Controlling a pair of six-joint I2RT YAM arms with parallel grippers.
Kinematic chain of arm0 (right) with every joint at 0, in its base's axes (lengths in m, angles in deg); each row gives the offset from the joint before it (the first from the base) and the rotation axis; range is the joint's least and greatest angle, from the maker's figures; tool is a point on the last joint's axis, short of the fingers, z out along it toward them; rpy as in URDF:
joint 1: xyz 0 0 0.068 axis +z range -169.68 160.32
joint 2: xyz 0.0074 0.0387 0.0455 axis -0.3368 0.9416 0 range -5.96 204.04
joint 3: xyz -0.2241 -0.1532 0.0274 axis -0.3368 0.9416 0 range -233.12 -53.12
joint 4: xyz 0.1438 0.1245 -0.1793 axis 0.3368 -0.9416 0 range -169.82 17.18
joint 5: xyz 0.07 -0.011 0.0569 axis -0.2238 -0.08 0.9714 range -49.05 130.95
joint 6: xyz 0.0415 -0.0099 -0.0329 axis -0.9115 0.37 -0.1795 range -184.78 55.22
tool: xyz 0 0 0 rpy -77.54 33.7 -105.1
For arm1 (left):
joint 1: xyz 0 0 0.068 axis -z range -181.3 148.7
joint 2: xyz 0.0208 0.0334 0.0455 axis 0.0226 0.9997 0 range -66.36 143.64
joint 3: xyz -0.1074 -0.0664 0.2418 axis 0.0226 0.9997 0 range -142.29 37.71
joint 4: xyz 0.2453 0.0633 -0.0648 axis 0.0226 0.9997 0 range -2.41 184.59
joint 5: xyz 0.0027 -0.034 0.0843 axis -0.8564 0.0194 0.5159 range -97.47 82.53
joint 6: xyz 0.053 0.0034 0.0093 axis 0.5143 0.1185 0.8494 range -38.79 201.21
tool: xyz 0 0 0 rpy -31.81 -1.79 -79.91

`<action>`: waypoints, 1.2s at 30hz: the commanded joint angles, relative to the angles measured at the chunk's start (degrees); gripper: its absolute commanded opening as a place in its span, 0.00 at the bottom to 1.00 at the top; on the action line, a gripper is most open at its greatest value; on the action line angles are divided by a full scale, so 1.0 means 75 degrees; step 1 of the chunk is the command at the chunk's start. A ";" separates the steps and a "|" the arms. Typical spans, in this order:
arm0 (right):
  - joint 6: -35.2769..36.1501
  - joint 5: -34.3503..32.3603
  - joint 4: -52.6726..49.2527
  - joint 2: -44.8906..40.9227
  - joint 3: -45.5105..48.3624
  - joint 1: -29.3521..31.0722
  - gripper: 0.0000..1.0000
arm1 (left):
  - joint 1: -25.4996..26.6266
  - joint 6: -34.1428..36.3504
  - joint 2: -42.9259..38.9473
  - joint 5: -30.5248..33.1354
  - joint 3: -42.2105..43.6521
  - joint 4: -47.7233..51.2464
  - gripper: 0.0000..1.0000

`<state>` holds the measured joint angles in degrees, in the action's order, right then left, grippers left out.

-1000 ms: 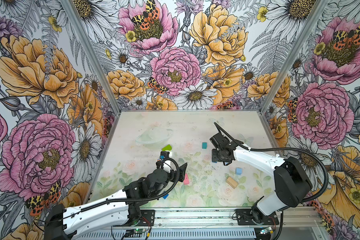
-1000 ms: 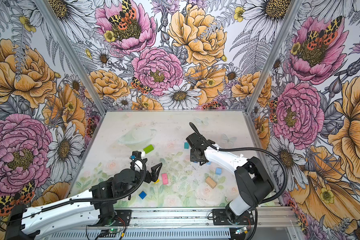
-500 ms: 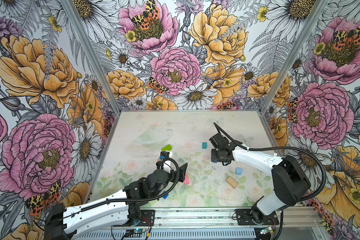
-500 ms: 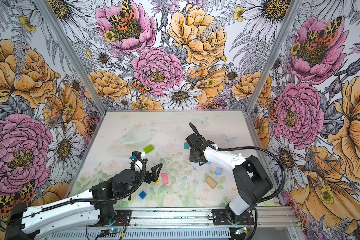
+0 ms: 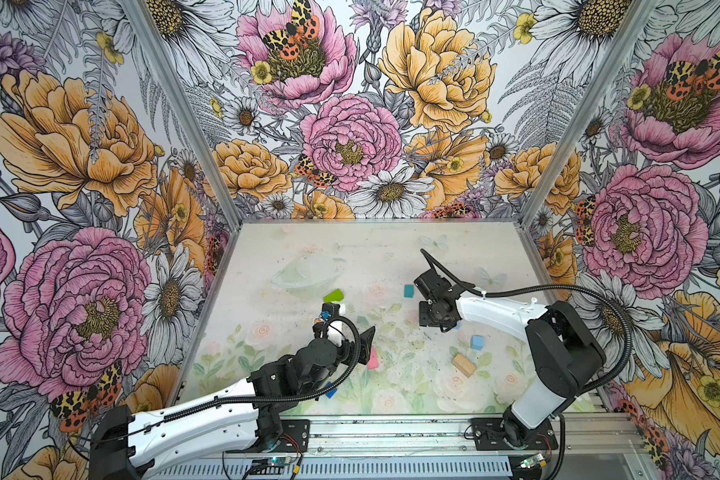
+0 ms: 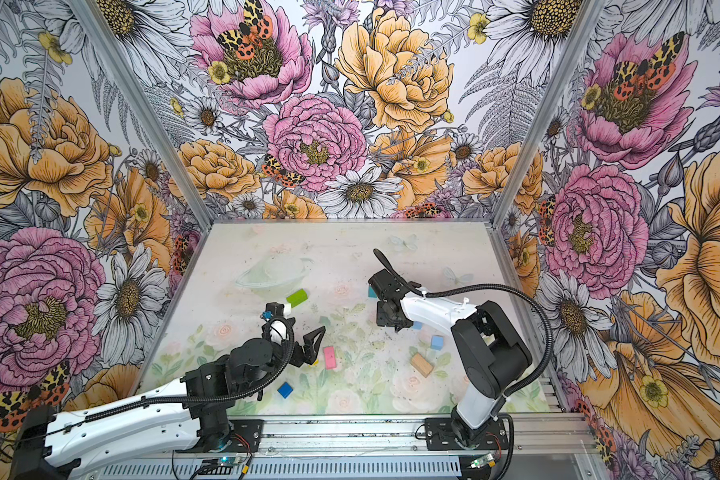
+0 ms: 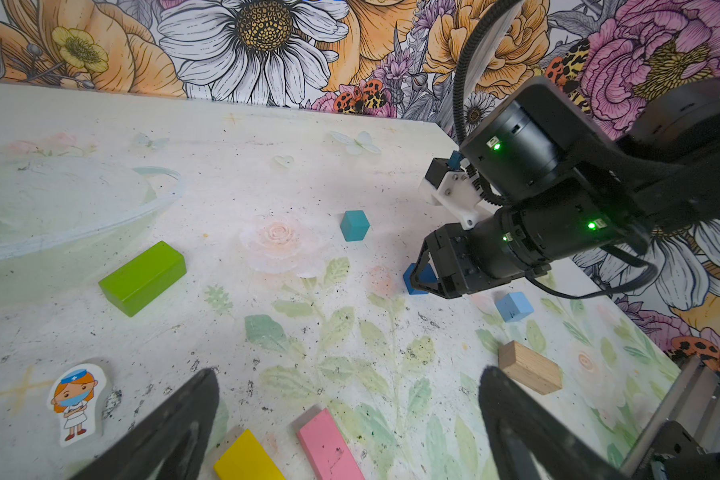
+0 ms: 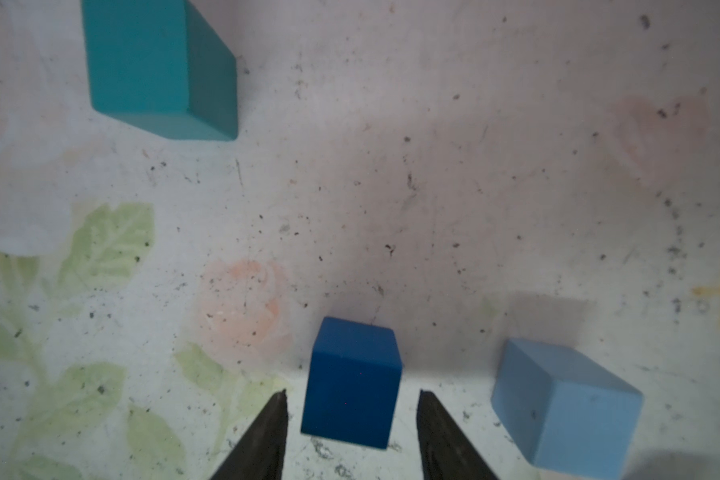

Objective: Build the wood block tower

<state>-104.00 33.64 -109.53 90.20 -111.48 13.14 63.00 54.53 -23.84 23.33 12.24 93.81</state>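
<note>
No tower yet, every block lies loose and single. Bottom of the left wrist view: left gripper (image 7: 350, 386) wide apart, empty, above the yellow oblong wooden brick (image 7: 246, 459). Further out, right gripper (image 8: 352, 395) straddles the dark blue wooden cube (image 8: 354, 357), jaws just clear of both sides, nothing gripped. Teal wooden cube (image 8: 142, 62) sits beyond, upper left.

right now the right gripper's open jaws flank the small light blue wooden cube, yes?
No: the right gripper's open jaws flank the small dark blue wooden cube; the light blue cube sits apart beside it. The right wrist view shows this.
</note>
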 commanded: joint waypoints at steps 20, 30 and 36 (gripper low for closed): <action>0.0044 0.0082 0.0172 0.0635 -0.0608 0.0019 0.34 | 0.0035 0.0198 0.0041 0.0344 -0.0069 -0.0004 0.99; 0.0144 0.0282 0.0148 0.0947 -0.1142 0.0033 0.27 | -0.0052 0.0460 0.0247 0.0328 -0.0242 -0.0079 0.99; 0.0167 0.0353 0.0084 0.1006 -0.1470 0.0053 0.28 | -0.0118 0.0552 0.0272 0.0278 -0.0339 -0.0067 0.99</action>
<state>-103.28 35.93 -109.25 97.37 -119.99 13.14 62.73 57.24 -21.67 24.69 12.10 93.79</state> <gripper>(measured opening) 0.330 0.987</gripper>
